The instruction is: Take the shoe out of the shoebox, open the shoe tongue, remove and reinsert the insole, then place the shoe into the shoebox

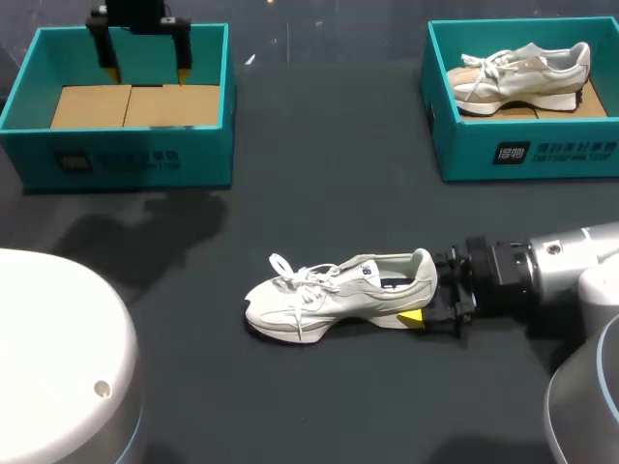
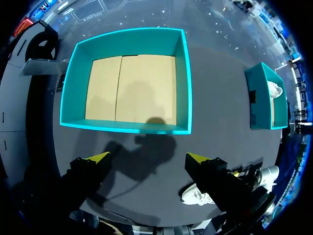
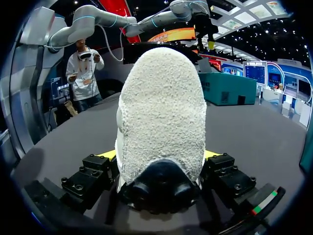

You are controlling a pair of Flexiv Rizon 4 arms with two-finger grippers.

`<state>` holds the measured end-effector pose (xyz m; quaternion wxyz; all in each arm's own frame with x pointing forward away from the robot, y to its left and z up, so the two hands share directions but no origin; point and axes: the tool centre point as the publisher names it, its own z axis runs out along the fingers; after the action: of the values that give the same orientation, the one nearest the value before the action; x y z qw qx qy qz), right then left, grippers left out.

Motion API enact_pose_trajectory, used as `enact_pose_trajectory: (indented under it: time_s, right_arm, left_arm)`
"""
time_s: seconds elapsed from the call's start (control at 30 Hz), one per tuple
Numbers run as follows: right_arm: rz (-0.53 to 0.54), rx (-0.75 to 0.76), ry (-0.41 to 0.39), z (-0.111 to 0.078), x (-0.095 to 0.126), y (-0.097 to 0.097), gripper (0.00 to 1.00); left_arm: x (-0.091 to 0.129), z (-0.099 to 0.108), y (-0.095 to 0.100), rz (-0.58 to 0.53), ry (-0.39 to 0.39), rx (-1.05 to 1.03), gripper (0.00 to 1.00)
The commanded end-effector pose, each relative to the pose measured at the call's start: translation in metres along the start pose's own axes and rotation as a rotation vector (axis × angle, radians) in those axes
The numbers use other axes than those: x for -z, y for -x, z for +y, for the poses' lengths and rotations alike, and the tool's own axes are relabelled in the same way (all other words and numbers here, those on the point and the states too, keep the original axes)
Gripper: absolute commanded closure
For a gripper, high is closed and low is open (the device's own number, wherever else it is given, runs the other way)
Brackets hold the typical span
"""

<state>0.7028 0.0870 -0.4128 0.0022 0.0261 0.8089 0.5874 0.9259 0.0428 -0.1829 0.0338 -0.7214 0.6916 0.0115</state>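
Heel of shoe (image 1: 334, 296) sits clamped in right pincer (image 3: 159, 156).

A white laced shoe (image 1: 334, 298) stands on its sole, well apart from the open teal shoebox (image 1: 126, 159).

Two robot arms wearing silver-grey and white shells, each ending in a black gripper with yellow tips.

The right arm (image 1: 566, 266) is showing a smooth silver-grey round casing stepping down into a black wrist. The right gripper (image 3: 159, 155) is carrying blocky black fingers (image 3: 80, 182) dotted with round screw heads, plus a small red, white and green striped mark (image 3: 264, 203) on its black base. The left gripper (image 2: 146, 159) is showing two chunky black fingers ending in yellow wedges. The left shell (image 1: 58, 358), rounded and white with a pale blue edge, is bearing one small round stud (image 1: 102, 389).
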Motion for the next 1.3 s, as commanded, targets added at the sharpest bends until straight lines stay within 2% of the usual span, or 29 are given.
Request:
enact_pose_trajectory:
  time_s: [0.03, 0.27, 0.5, 1.2, 1.3]
  right_arm:
    - [-0.001, -0.001, -0.004, -0.002, 0.000, 0.001, 1.00]
    - [-0.001, -0.001, -0.004, -0.002, 0.000, 0.001, 1.00]
    - [-0.001, -0.001, -0.004, -0.002, 0.000, 0.001, 1.00]
    - [-0.001, -0.001, -0.004, -0.002, 0.000, 0.001, 1.00]
    - [-0.001, -0.001, -0.004, -0.002, 0.000, 0.001, 1.00]
  left_arm:
    - [0.004, 0.037, -0.019, 0.012, -0.059, -0.024, 0.00]
    - [0.007, 0.078, -0.055, 0.040, -0.047, -0.088, 0.00]
    - [0.013, 0.103, -0.090, 0.046, 0.012, -0.116, 0.00]
    - [0.013, 0.103, -0.090, 0.046, 0.012, -0.116, 0.00]
    - [0.006, 0.121, -0.108, 0.030, 0.014, -0.139, 0.00]
